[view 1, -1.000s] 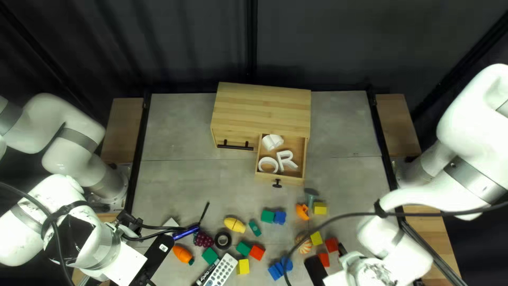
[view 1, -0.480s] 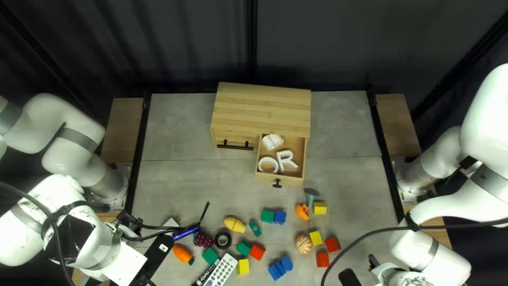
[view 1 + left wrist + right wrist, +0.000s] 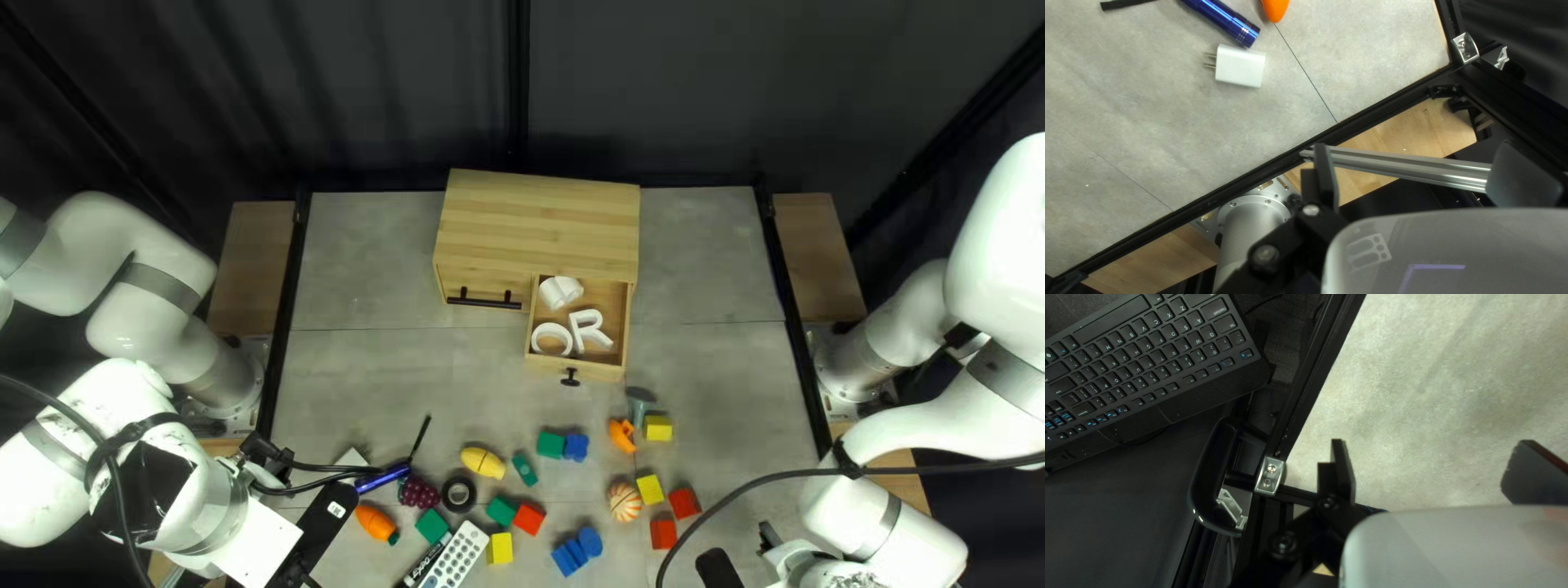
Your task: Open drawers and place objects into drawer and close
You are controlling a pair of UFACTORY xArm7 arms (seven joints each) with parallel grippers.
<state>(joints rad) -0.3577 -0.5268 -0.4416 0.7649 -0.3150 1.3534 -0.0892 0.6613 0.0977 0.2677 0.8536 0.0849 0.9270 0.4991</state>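
My left gripper (image 3: 265,455) is over the table's left edge; in its wrist view the gripper (image 3: 1423,177) is open and empty. My right gripper (image 3: 769,536), at the lower right of the top left view, also shows open and empty in its wrist view (image 3: 1434,471). A wooden cabinet (image 3: 539,223) stands at the far side, its right drawer (image 3: 597,371) pulled out. Inside lie a white O (image 3: 552,355), a white R (image 3: 589,330) and another white piece (image 3: 561,291). The compartment with the long black handle (image 3: 483,304) is closed.
Loose items cover the near middle: coloured blocks (image 3: 529,519), black tape (image 3: 458,495), a remote (image 3: 455,556), an orange-striped ball (image 3: 624,502), a blue flashlight (image 3: 382,479). A white charger (image 3: 1240,66) lies near my left gripper. A keyboard (image 3: 1143,370) sits beyond the table frame.
My right arm has swung away to the right over the last second, moving clear of the striped ball and red blocks. The left arm, drawer and letters have stayed put.
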